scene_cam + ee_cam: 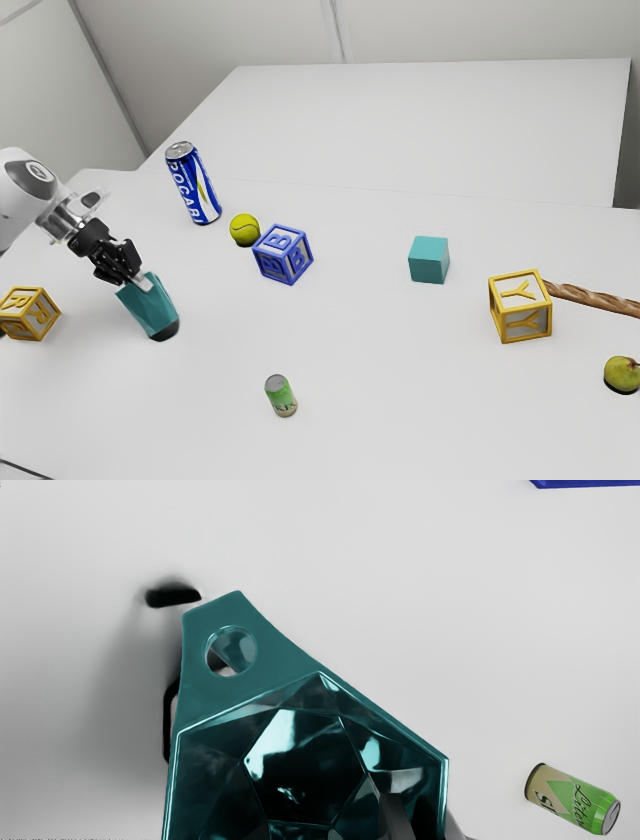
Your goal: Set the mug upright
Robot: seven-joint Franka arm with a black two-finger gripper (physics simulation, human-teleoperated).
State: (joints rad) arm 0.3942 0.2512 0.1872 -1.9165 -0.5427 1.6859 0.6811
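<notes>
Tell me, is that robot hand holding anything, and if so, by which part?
Yes, seemingly the teal mug, pinched at its rim: one of the fingers inside, the other outside.

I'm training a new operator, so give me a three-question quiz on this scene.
1. True or false: in the exterior view, the tennis ball sits between the tall blue can and the blue letter block.
2. Which letter marks the yellow block by the twisted rod? A) R B) Y C) B
3. Fill in: the tool is at a mug coloured ____.

Key: 1 true; 2 B; 3 teal
</notes>
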